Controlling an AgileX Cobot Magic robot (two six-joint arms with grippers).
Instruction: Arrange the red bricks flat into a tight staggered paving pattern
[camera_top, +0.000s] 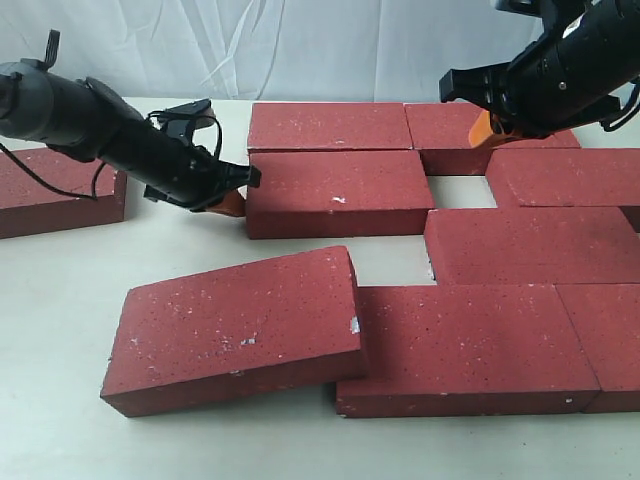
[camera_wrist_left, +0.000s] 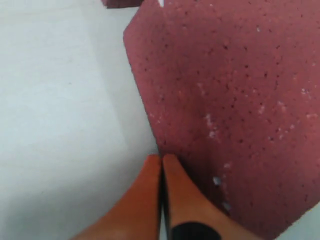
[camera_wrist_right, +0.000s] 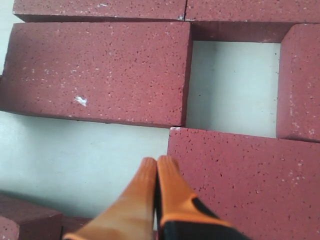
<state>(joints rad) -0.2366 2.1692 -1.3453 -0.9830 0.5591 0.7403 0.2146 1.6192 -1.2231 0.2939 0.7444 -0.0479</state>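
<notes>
The red bricks are being shown lying on a pale table before a white cloth backdrop, most of them laid flat in staggered rows towards the right of the exterior view. One lone brick is being left well apart at the far left. A tilted brick is being propped at the front, its right end resting on the edge of the front-row brick beside it and its left end down on the table. Two bare patches of table are being left inside the pattern: a small square gap in the second row and a wider gap behind and to the right of the tilted brick. The left gripper is being held low at the left end of the second-row brick; in the left wrist view its orange fingertips are being pressed together with nothing between them, their tips right at that brick's edge, though contact cannot be told for certain. The right gripper is being held raised over the pattern, near the left end of the third-row brick; in the right wrist view its orange fingertips are likewise being pressed shut on nothing, above the bricks.
</notes>
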